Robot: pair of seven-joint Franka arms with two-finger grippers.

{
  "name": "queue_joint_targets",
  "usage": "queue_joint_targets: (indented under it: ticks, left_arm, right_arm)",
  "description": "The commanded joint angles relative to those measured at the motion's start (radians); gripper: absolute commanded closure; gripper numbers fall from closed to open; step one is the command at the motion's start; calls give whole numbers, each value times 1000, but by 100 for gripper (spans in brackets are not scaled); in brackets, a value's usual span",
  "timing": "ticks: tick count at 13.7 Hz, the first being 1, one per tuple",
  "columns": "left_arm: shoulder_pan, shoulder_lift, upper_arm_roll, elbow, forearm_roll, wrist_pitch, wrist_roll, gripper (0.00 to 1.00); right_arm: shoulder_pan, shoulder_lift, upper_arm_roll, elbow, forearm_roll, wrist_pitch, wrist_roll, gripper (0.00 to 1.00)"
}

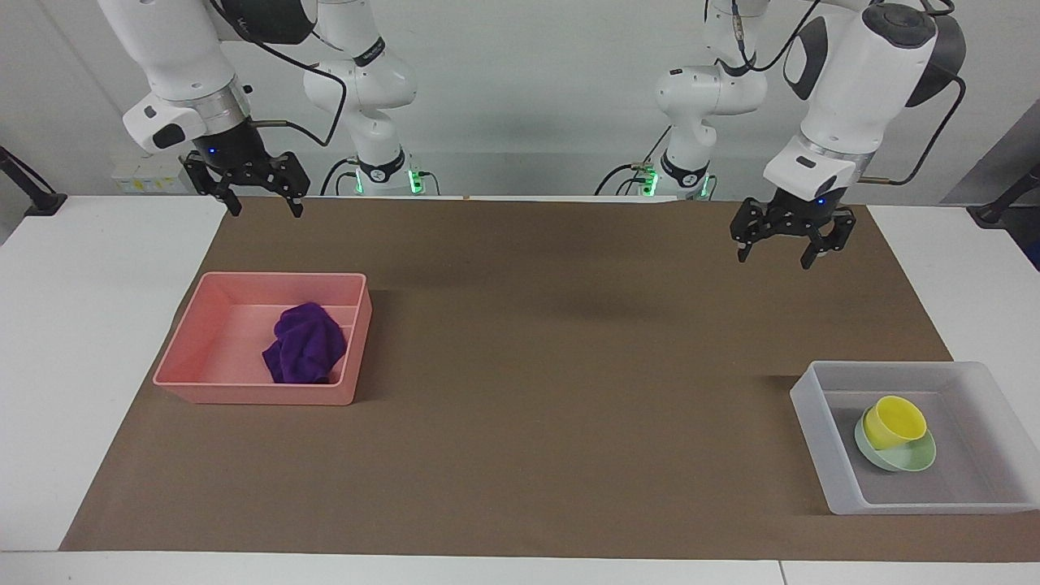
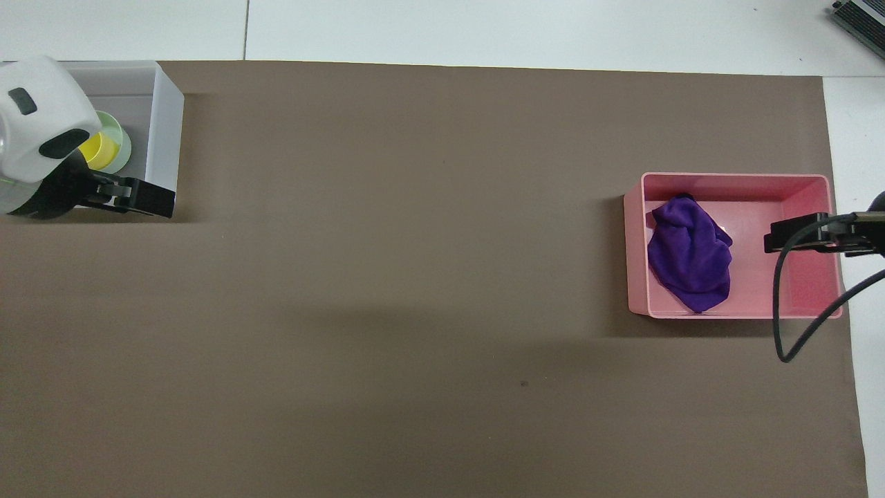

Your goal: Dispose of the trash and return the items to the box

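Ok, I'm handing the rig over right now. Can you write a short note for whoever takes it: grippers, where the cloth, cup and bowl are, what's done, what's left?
Left gripper: open, empty, raised over the brown mat at the left arm's end.
Right gripper: open, empty, raised over the mat's edge by the robots.
Purple cloth: lying in the pink tray.
Yellow cup: sitting in the green bowl, both inside the translucent box.
Done: trash is in the pink tray, items are in the box.
Left: nothing appears to remain on the mat; probably just park the arms.
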Motion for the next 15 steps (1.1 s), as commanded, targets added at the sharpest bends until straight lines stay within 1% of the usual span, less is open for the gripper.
queue_joint_targets:
  ticks: [1, 6, 11, 15]
  left_arm:
    - [-4, 9, 3, 15, 20, -33, -14, 0]
    - [-6, 7, 3, 7, 21, -9, -16, 0]
    - [37, -1, 15, 10, 21, -27, -14, 0]
    - [41, -24, 12, 18, 18, -64, -14, 0]
  right_arm:
    - [-8, 7, 4, 8, -3, -12, 25, 0]
    - [-1, 5, 4, 3, -3, -7, 30, 0]
    - [-13, 7, -3, 4, -3, 4, 24, 0]
    - [-2, 28, -11, 46, 0, -13, 26, 0]
